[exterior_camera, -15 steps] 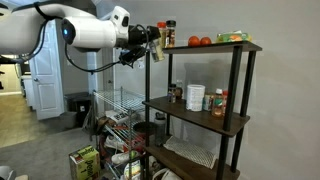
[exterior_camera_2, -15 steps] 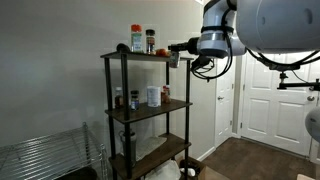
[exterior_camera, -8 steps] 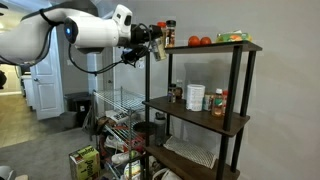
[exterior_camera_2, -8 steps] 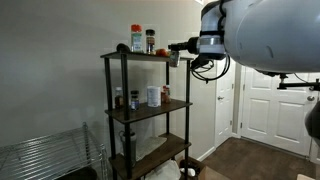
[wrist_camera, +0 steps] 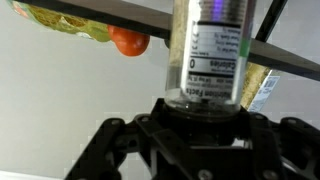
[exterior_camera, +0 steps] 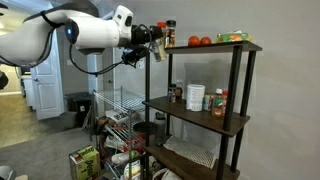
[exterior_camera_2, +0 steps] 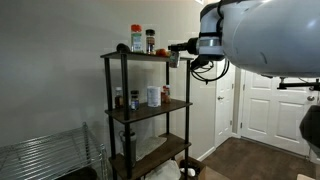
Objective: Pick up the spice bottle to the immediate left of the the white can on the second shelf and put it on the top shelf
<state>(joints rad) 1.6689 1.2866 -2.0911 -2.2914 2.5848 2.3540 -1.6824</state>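
Note:
My gripper (exterior_camera: 152,46) is shut on the spice bottle (wrist_camera: 208,50), a clear jar with a printed label. It holds the bottle in the air at the open end of the top shelf (exterior_camera: 215,47), about level with the board. In the wrist view the board's edge (wrist_camera: 100,12) runs behind the bottle. The gripper also shows in an exterior view (exterior_camera_2: 177,52) beside the top shelf (exterior_camera_2: 140,57). The white can (exterior_camera: 195,97) stands on the second shelf (exterior_camera: 200,116), and shows there in both exterior views (exterior_camera_2: 153,96).
On the top shelf stand a dark-capped jar (exterior_camera: 168,33), tomatoes (exterior_camera: 200,41) and a green packet (exterior_camera: 232,37). Small jars (exterior_camera: 175,95) and a red-capped bottle (exterior_camera: 219,103) share the second shelf. A silver wire rack (exterior_camera: 115,110) stands by the black rack. A white door (exterior_camera_2: 265,100) is behind the arm.
The arm's upper links have shifted slightly. The gripper and the held bottle stay at nearly the same place by the top shelf's end.

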